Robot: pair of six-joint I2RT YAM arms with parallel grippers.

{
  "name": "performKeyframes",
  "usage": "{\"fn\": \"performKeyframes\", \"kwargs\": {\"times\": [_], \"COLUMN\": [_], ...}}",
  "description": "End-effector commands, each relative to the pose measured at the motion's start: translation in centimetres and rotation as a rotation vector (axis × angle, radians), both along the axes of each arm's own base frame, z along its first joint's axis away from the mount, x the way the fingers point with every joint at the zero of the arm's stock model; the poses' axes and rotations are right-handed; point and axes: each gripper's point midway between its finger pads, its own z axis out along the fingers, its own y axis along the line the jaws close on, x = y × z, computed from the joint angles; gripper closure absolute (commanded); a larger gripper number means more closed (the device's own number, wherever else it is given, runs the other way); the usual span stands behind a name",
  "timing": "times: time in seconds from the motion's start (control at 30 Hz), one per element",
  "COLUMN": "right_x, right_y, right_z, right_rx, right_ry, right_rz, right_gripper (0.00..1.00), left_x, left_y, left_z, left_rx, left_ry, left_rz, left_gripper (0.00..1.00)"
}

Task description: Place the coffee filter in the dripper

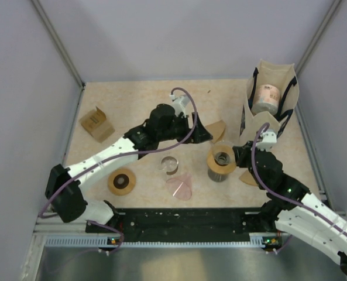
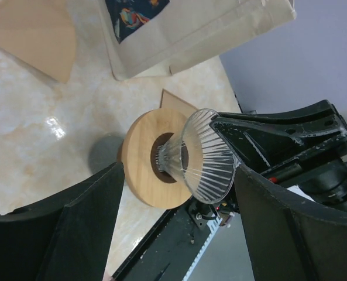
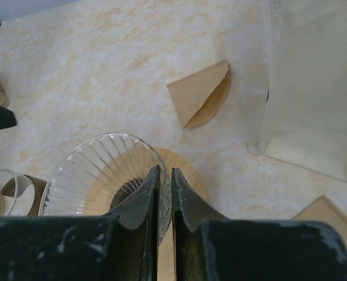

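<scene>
Here, at the middle of the tabletop [image 1: 132,99], your right gripper [image 3: 165,188] pinches the glass rim of the dripper [image 2: 208,155]. Its fingers [image 3: 188,205] are clamped almost together on the ribbed wall, and the cone sits in its round wooden collar [image 2: 147,175]. Your left gripper [image 1: 203,133] hovers just beside the dripper, fingers [image 2: 74,222] wide apart and holding nothing.

The coffee filter [image 3: 198,96], a folded tan paper wedge, lies flat on the tabletop between the dripper and the canvas tote bag [image 1: 272,93], in no grip. A second filter [image 3: 331,219] shows at the foot of the bag, so 2 are within reach.

By the look of it, the dripper is braced and the pick of the filter is not yet made. The next move calls for you to close the left fingers on the dripper's rim. Later, pinch the thin paper without pressing it flat, then carry it point-down into the cone. The right fingers take up 1 part of the rim, so the paper likely has to seat clear of them.

No writing can be read. The bag's dark printed patch [image 2: 132,9] shows coloured shapes only. The label on the roll [image 1: 267,98] inside the bag and the print on the cardboard box [image 1: 96,124] are too small to make out.
</scene>
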Motion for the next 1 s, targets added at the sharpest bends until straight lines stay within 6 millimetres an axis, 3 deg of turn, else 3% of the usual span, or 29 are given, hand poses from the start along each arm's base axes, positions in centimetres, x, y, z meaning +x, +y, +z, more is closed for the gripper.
{"fn": "performKeyframes", "kwargs": {"times": [0.0,0.13,0.4,0.7,0.97], "right_x": [-1.1,-1.2,-1.3,-1.4,-1.6], "right_y": [-0.2,-0.1,-0.1,-0.4,-0.9], "right_z": [-2.4,-2.5,-2.8,-3.3,-4.2], "right_rx": [-0.094,-0.088,-0.082,-0.075,-0.056], "right_ry": [0.075,0.079,0.082,0.092,0.095], "right_rz": [0.058,0.062,0.062,0.047,0.017], "right_gripper": [1.0,1.0,1.0,1.0,1.0], "left_x": [0.3,-0.1,-1.1,-1.9,-2.4], "left_y": [-2.7,-3.9,-5.7,-5.4,-5.4], "left_z": [-0.1,-1.4,-1.9,-4.6,-6.2], "left_rx": [0.018,0.042,0.046,0.133,0.176], "left_ry": [0.012,0.034,0.048,0.094,0.089], "left_rz": [-0.01,-0.033,-0.097,-0.121,-0.15], "left_gripper": [0.23,0.28,0.48,0.68,1.0]}}
